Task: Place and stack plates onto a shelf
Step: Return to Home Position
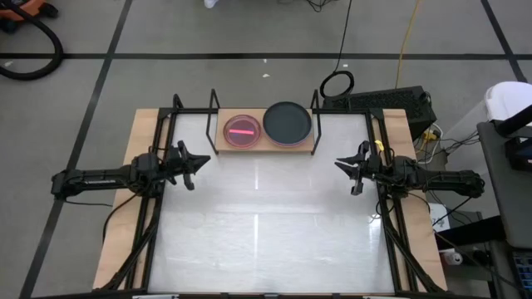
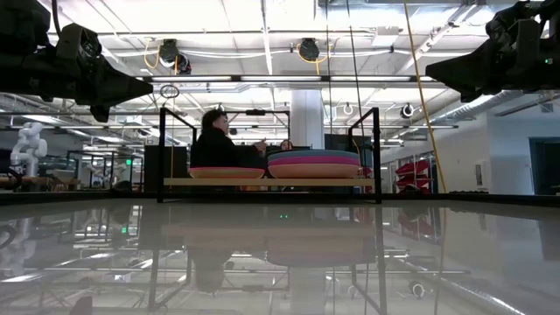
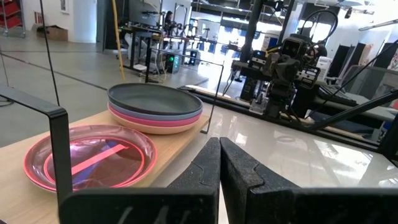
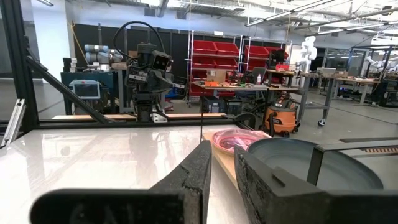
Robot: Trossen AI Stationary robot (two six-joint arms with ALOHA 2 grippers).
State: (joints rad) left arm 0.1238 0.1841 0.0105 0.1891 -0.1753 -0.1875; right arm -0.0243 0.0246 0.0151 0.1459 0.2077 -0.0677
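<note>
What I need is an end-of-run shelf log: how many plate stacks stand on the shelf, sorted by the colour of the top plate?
Stacks topped by a translucent pink plate: 1
Stacks topped by a black plate: 1
Total: 2 stacks, side by side on the shelf
</note>
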